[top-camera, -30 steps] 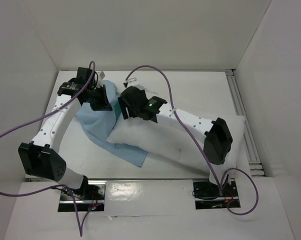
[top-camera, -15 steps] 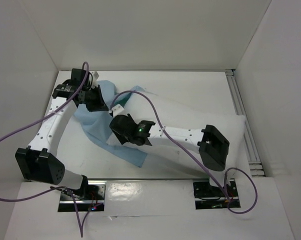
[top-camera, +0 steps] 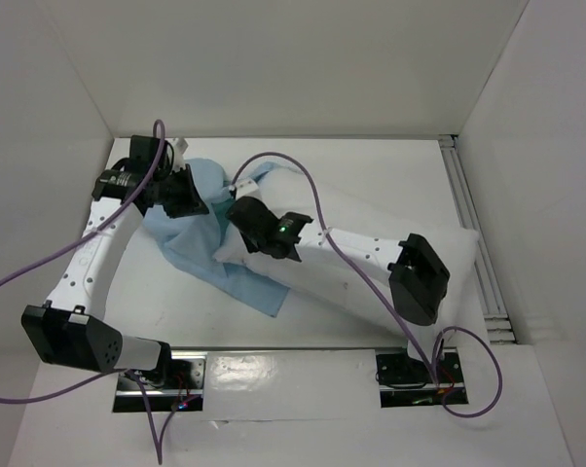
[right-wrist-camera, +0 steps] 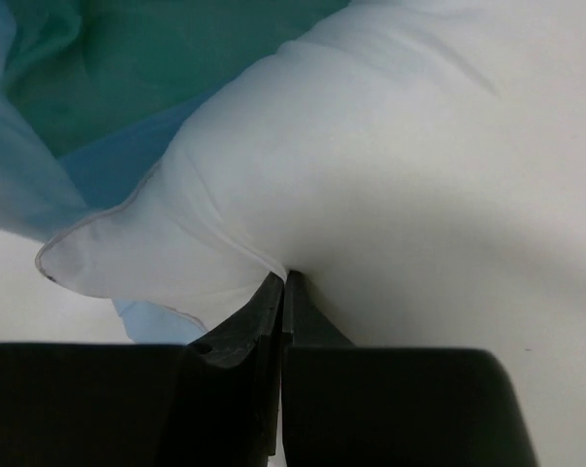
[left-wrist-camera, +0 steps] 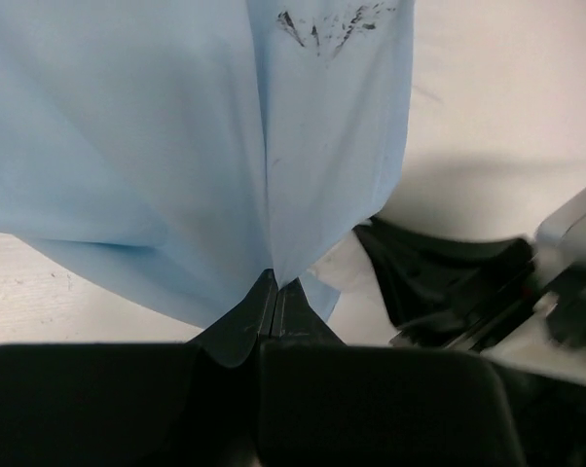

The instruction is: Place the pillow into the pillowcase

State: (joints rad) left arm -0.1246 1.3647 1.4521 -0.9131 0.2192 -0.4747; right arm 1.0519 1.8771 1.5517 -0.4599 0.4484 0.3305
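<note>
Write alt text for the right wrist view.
The right jaws are shut on a fold of the white pillow, close to its seamed corner. Behind that corner, at upper left, lies the pillowcase, showing sea-green and light blue.

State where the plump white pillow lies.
In the top view, the plump white pillow lies right of centre, its left end overlapping the light blue cloth pillowcase.
</note>
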